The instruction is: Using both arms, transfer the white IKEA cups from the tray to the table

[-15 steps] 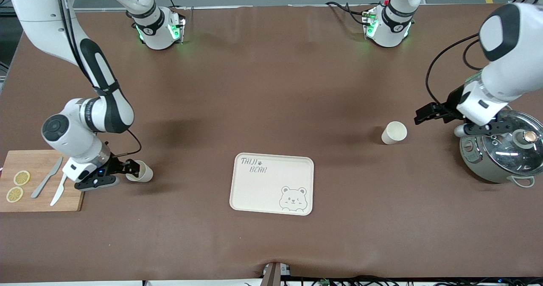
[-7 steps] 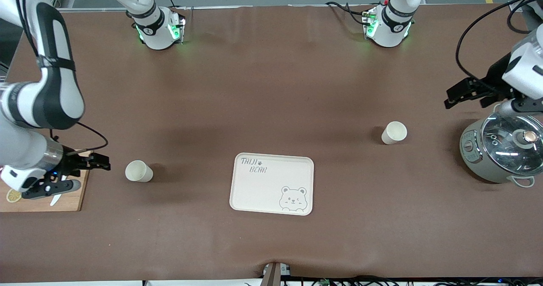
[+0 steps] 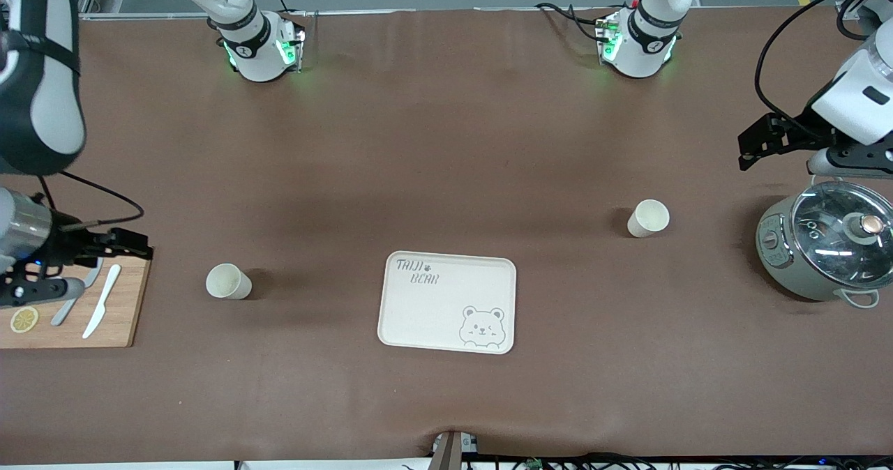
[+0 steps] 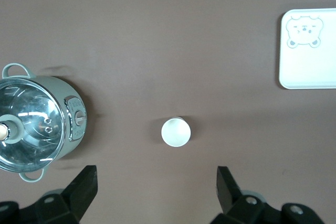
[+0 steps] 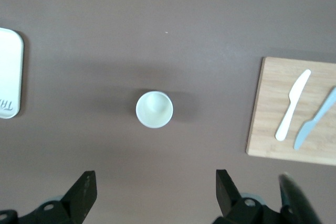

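Observation:
Two white IKEA cups stand upright on the brown table. One cup (image 3: 228,282) stands between the cutting board and the bear tray (image 3: 418,316); it also shows in the right wrist view (image 5: 154,109). The other cup (image 3: 648,217) stands between the tray and the pot; it also shows in the left wrist view (image 4: 175,132). My right gripper (image 3: 139,247) is open and empty, up over the cutting board's edge (image 5: 155,190). My left gripper (image 3: 746,150) is open and empty, up over the table beside the pot (image 4: 156,190). Neither gripper touches a cup.
A grey-green pot with a glass lid (image 3: 823,247) stands at the left arm's end. A wooden cutting board (image 3: 118,316) with two knives (image 3: 101,309) and a lemon slice (image 3: 24,319) lies at the right arm's end.
My right gripper has let go of its cup and drawn back up over the cutting board. My left gripper has risen away from the other cup. Both cups stayed put.

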Robot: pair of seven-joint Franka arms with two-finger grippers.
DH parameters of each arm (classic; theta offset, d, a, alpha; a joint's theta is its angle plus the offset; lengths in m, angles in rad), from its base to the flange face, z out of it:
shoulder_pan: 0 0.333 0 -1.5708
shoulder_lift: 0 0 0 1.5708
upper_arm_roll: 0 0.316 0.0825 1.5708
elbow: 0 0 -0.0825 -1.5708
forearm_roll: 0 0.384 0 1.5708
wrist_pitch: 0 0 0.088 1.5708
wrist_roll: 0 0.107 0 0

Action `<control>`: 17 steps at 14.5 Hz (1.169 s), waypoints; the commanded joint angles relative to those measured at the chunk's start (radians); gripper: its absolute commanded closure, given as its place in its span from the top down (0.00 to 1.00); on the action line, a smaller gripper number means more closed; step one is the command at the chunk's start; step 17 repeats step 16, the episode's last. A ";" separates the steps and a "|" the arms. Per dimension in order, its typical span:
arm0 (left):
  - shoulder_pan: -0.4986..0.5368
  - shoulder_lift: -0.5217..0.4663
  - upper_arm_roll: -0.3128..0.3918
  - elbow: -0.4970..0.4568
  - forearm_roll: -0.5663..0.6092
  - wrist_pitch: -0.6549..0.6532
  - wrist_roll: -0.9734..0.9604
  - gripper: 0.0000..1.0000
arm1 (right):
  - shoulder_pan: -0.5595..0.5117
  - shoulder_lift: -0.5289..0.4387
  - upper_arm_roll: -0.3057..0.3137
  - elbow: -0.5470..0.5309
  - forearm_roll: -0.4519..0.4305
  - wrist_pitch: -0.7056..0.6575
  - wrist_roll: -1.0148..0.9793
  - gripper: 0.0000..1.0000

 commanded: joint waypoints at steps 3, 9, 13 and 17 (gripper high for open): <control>-0.001 0.011 -0.025 0.054 0.012 -0.039 0.011 1.00 | -0.015 -0.042 0.007 0.053 -0.011 -0.068 0.020 1.00; -0.001 0.013 -0.028 0.054 0.015 -0.114 0.018 1.00 | -0.060 -0.088 0.007 0.061 -0.009 -0.074 0.015 1.00; -0.001 0.011 -0.027 0.054 0.015 -0.172 0.069 1.00 | -0.048 -0.108 0.016 0.061 -0.035 -0.085 0.015 1.00; -0.001 0.011 -0.027 0.054 0.015 -0.176 0.071 1.00 | -0.052 -0.102 0.013 0.061 -0.045 -0.080 0.010 1.00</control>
